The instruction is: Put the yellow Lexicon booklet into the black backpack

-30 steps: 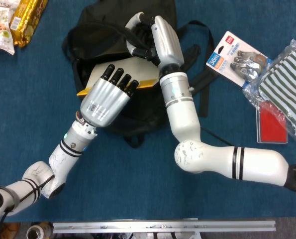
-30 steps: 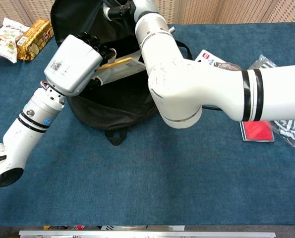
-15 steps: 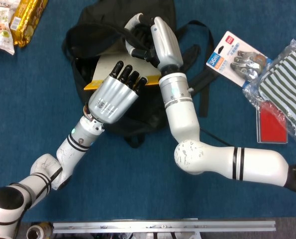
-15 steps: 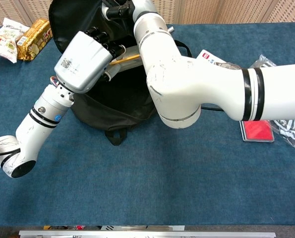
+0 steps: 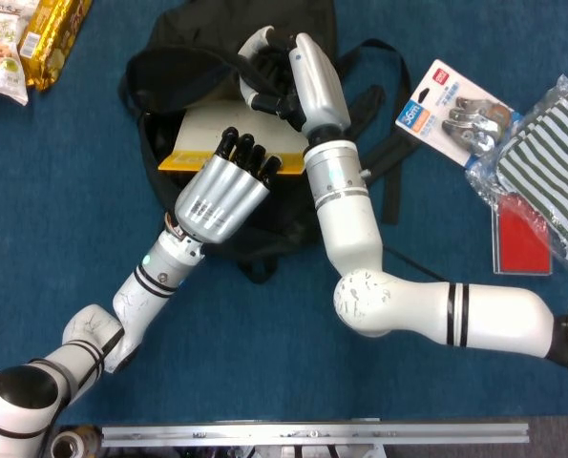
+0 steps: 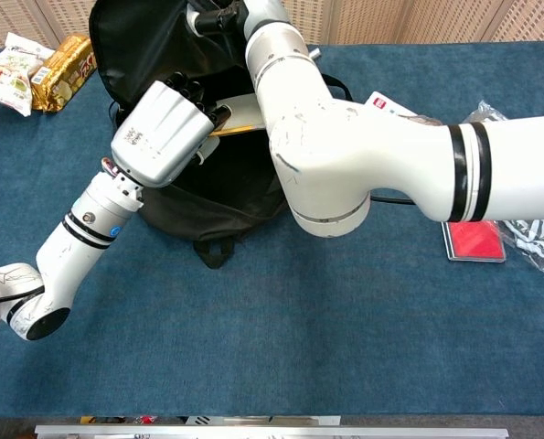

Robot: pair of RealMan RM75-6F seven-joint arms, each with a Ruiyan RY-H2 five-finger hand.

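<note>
The black backpack [image 5: 217, 38] lies at the far middle of the blue table, its mouth open toward me. The yellow Lexicon booklet [image 5: 217, 134] sits in that mouth, its pale face and yellow edge showing. My left hand [image 5: 221, 191] holds the booklet's near edge, fingers lying over it and pointing into the bag. My right hand [image 5: 274, 72] grips the upper rim of the opening and holds it up. In the chest view the left hand [image 6: 166, 133] covers most of the booklet [image 6: 240, 114], which pokes into the backpack [image 6: 217, 197]. The right hand [image 6: 212, 16] shows at the top edge.
Snack packets [image 5: 2, 48] and a gold pack [image 5: 54, 29] lie at the far left. A carded hardware pack [image 5: 455, 110], a striped pouch [image 5: 551, 162] and a red card [image 5: 522, 239] lie on the right. Backpack straps [image 5: 389, 153] trail beside my right forearm.
My left hand has moved down and to the right with the booklet, which now lies deeper in the backpack's mouth. The right hand has stayed on the rim.
</note>
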